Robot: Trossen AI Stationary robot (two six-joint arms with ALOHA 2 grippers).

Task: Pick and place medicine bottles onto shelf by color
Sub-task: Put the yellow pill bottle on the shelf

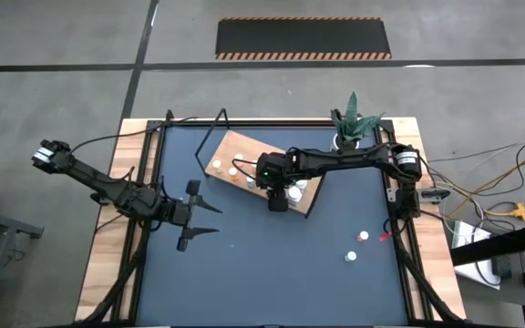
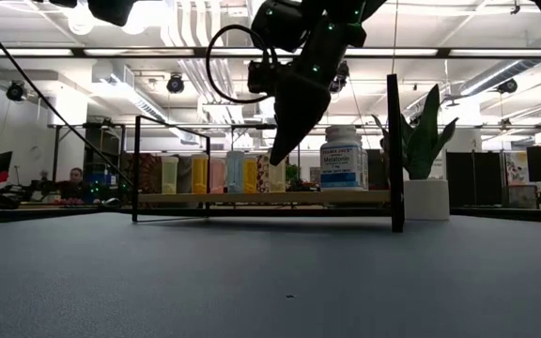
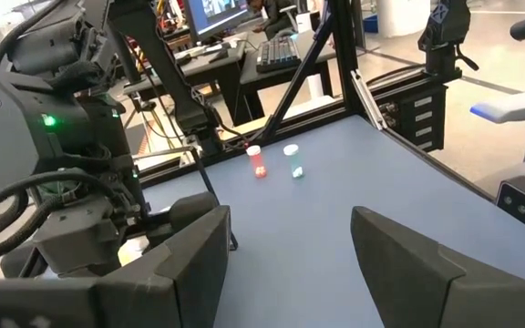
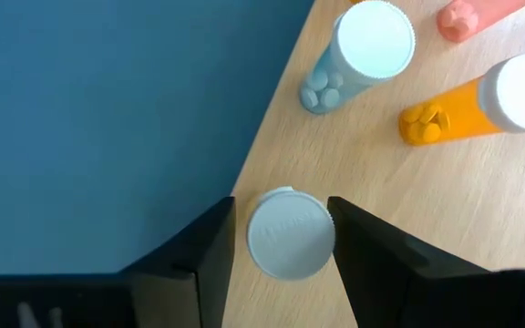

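The shelf [image 1: 235,150] is a light wooden board in a thin black frame, lying at an angle on the far half of the table. Several small bottles stand on it, among them a pale blue one [image 4: 358,50] and an orange one [image 4: 477,105]. In the low view they form a row [image 2: 219,175] beside a big white bottle [image 2: 344,158]. My right gripper [image 4: 283,239] points down over the board's near long edge, open. Its fingers stand on either side of an upright white-capped bottle [image 4: 290,234]. My left gripper [image 1: 199,212] hovers open over the table, left of the shelf. My right gripper comes from above with a finger at each side of the bottle's white cap [image 4: 290,214]. A thin strip of wood shows between one finger [image 4: 212,246] and the cap. The other finger [image 4: 358,241] meets the cap's outline. I cannot tell whether it touches. The bottle stands on the board.
Two small bottles stand on the blue table near its right near corner, a pink-red one [image 3: 258,162] and a pale one [image 3: 293,160], seen also as bottles [image 1: 356,247] from above. A potted plant [image 1: 352,123] stands at the far right. Bare tabletop [image 1: 272,264] lies toward the near edge.
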